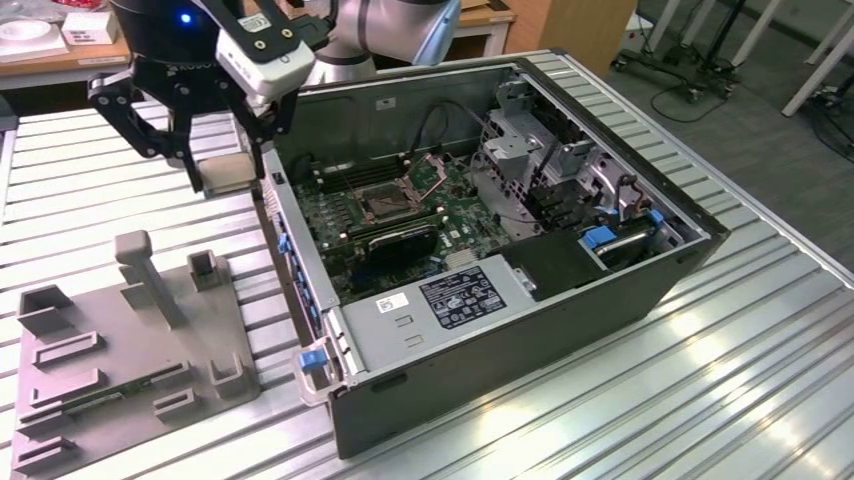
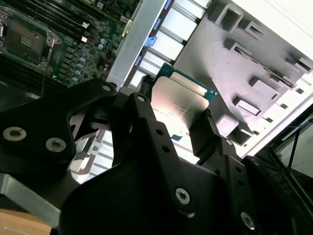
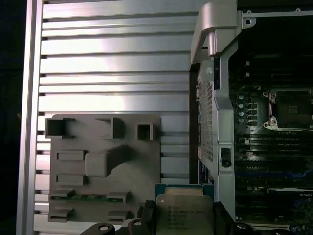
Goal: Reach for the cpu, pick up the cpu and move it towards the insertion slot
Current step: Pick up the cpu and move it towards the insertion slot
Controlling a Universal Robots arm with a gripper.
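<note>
Black jointed pincer closed on small pale silvery square cpu, aloft over ribbed aluminium bench between grey plastic fixture tray and open black computer case; silver-framed square insertion slot well apart inside. Best carried level, clearing case wall.

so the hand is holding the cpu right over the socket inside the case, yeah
Not over the socket. The hand holds the cpu, but outside the case, above the table between the tray and the case wall. The exterior view shows it, with the socket well inside.
</note>
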